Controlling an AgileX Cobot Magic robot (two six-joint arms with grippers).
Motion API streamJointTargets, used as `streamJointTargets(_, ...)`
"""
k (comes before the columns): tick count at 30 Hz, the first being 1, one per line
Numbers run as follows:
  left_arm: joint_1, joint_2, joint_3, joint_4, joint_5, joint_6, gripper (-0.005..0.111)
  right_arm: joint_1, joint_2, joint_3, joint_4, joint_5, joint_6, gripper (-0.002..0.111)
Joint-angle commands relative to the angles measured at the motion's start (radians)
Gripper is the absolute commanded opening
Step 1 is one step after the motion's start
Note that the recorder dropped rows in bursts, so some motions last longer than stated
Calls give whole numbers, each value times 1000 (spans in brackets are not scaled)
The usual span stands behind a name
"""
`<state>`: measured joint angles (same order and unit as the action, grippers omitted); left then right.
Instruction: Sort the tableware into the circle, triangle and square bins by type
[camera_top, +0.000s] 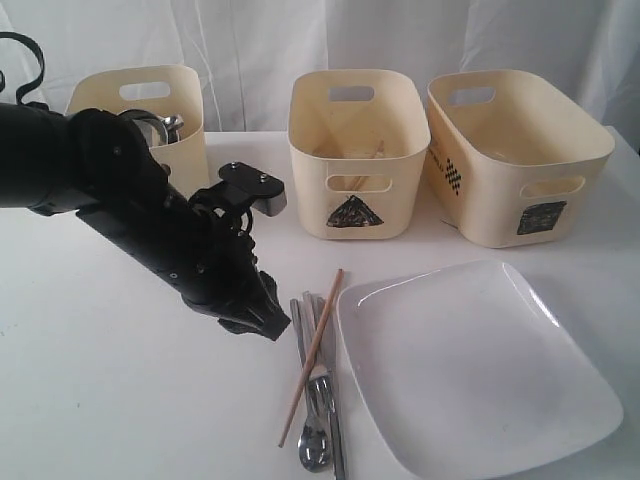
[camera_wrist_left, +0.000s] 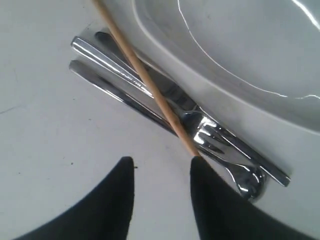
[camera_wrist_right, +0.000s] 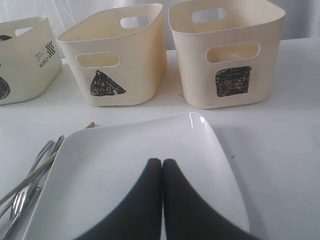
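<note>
A wooden chopstick lies across a steel fork, spoon and knife, just left of the large white square plate. My left gripper hangs open close above the table beside this cutlery. One of its fingertips hides the chopstick's end in the left wrist view, and nothing is between the jaws. My right gripper is shut and empty in front of the plate; it is outside the exterior view. At the back stand the circle bin, triangle bin and square bin.
A steel handled cup shows inside the circle bin. The left arm stretches low across the table's left half and hides that bin's mark. The plate reaches almost to the right edge of the exterior view.
</note>
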<state>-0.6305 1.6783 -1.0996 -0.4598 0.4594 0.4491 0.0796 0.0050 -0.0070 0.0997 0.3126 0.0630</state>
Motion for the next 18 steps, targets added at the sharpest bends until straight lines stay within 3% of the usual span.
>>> streamJointTargets(1,0,-13,7,-37,17,-4,52,2,-5,7,2,-14,1,0)
streamJointTargets(5,-5,-13,7,-110,18,-8,51,2,-5,7,2,-14,1,0)
streamJointTargets(12,-117,9,7,-92,11,-6,51,2,-5,7,2,-14,1,0)
streamJointTargets(18,-140,63,7,-82,19,-55,51,2,-5,7,2,-14,1,0)
